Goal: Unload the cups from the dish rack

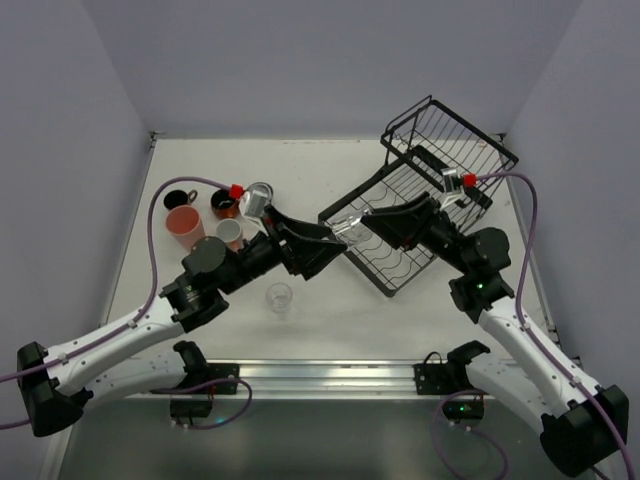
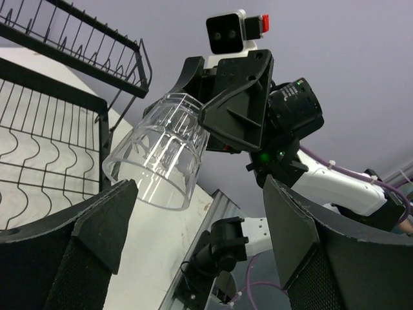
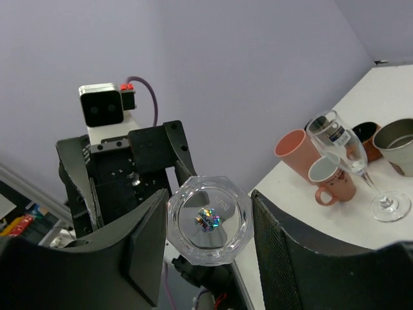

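My right gripper (image 1: 362,222) is shut on a clear glass (image 1: 350,228) and holds it on its side in the air, just left of the dish rack (image 1: 452,132). In the right wrist view the glass's eight-sided base (image 3: 208,219) sits between my fingers (image 3: 293,252). My left gripper (image 1: 325,240) faces it, open. In the left wrist view the glass's mouth (image 2: 158,155) points at the wide gap between my fingers (image 2: 97,226), just ahead of their tips and not touching them. The rack's grid tray (image 2: 51,142) looks empty of cups.
At the back left of the table stand a pink tumbler (image 1: 184,226), a dark mug (image 1: 178,197), an orange-brown mug (image 1: 224,203) and a small pink mug (image 1: 230,233). A stemmed clear glass (image 1: 279,297) stands nearer the front. A grey cup (image 3: 397,142) shows in the right wrist view.
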